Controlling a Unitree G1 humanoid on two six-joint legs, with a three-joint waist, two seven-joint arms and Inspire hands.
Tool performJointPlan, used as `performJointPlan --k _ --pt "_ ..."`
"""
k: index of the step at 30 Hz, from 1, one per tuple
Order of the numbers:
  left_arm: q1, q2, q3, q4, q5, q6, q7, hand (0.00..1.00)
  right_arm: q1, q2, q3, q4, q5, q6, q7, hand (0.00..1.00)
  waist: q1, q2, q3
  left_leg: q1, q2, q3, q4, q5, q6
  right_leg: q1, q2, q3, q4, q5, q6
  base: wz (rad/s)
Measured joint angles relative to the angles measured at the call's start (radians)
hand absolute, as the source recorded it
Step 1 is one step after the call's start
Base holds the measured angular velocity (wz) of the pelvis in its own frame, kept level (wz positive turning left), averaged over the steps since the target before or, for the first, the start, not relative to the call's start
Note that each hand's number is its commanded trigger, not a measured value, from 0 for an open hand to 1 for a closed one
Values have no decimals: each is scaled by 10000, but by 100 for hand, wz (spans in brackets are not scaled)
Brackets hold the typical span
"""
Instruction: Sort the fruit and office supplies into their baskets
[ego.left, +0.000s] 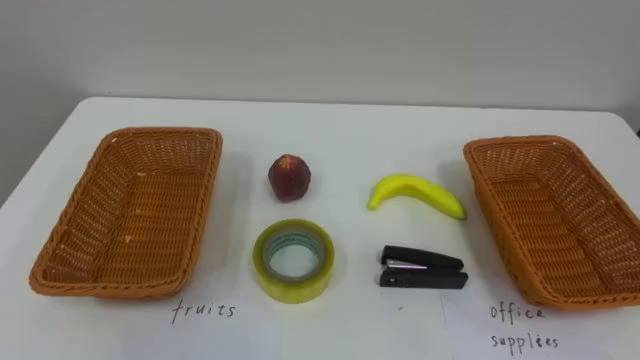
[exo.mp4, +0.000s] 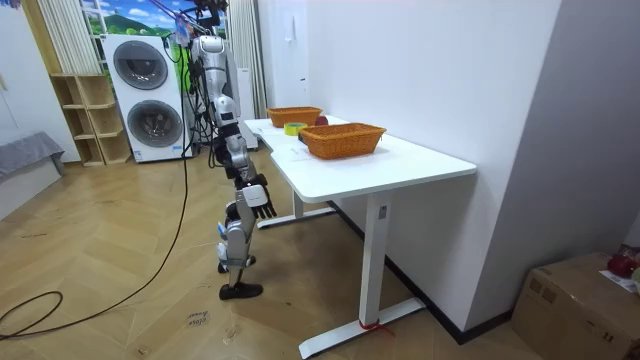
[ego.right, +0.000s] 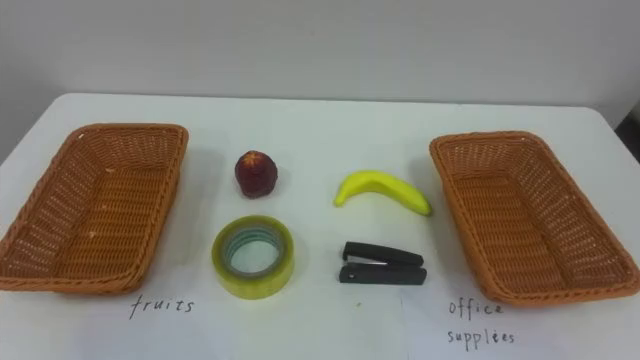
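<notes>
Red fruit (ego.left: 289, 177), banana (ego.left: 415, 193), tape roll (ego.left: 292, 260) and stapler (ego.left: 422, 268) lay on table (ego.left: 330, 120) btwn left basket (ego.left: 165, 130) and right basket (ego.left: 520, 141), the latter cut off at view's edge. My right hand (exo.mp4: 258, 196) hung low by table; grip open.

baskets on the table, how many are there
2. The left basket lies at the table's left end, the right basket at its right end, both empty. None looks hidden.

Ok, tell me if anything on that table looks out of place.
Nothing stands out. The left basket and right basket sit empty, and the red fruit, banana, tape roll and stapler lie apart between them.
</notes>
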Motion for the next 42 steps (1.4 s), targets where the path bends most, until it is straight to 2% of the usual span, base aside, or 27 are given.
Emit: performJointPlan --k 20,25,30,33,38,42 --pt "121 1 -177 -10 209 -42 628 0 91 7 -26 -25 235 -22 -82 0 -4 -62 -15 38 0 12 8 0 0 42 0 -12 3 0 0 0" --pt "405 37 36 -23 486 -23 688 0 270 42 -604 81 821 -3 -442 0 -93 -25 -23 40 1 -3 9 -1 0 45 0 -20 3 0 0 0" --pt "577 49 222 -120 869 207 693 0 620 10 -1352 62 1638 13 -819 0 -287 5 -22 23 4 7 12 -1 -1 15 3 11 11 0 0 0" --pt "583 101 413 -137 871 205 703 0 709 -55 -1831 52 1828 13 -1064 0 -489 -2 -23 34 3 60 12 0 -1 4 5 73 17 0 0 -4" --pt "639 140 800 -521 876 134 704 0 996 -61 -2504 -18 2318 2 -1376 0 -568 -37 -35 75 4 154 2 -1 1 -5 12 251 25 0 0 -6" --pt "608 240 813 -523 854 26 707 0 1121 -87 -3257 -690 2642 -2 -1993 0 -830 -75 -45 107 14 186 22 0 2 10 15 236 52 0 -1 -1"
